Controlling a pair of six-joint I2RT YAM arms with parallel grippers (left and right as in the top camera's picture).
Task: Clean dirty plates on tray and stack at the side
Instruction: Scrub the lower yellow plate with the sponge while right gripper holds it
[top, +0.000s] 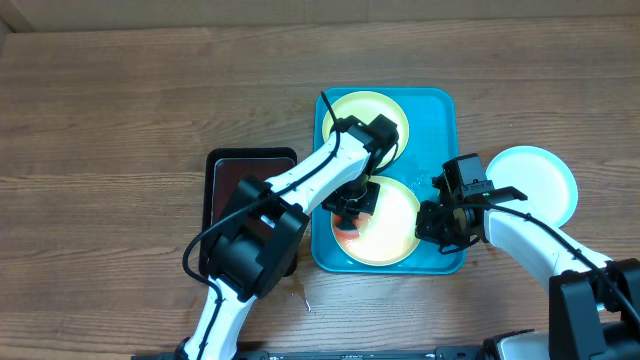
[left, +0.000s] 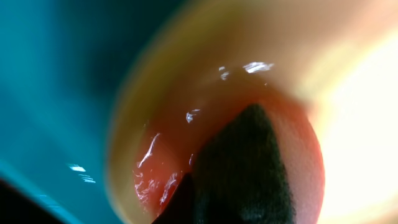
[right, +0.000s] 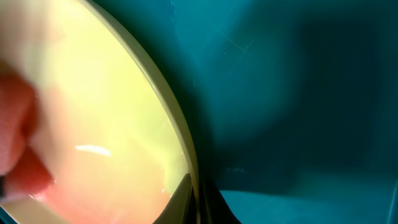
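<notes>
Plate (top: 396, 228) beneath sponge (left: 242, 171) in left end effector (top: 350, 208)

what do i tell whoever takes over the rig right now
Grippers: the left gripper is shut on a red sponge with a dark side, pressed onto the near plate. The right gripper is at that plate's right rim, seemingly clamped on it.
Things: the near plate and the far plate lie in the tray. The third plate sits on the table to the right and looks clean.
Done: one plate set aside, it seems.
Left: finish wiping the near plate, check the far plate, stack both on the third plate.
</notes>
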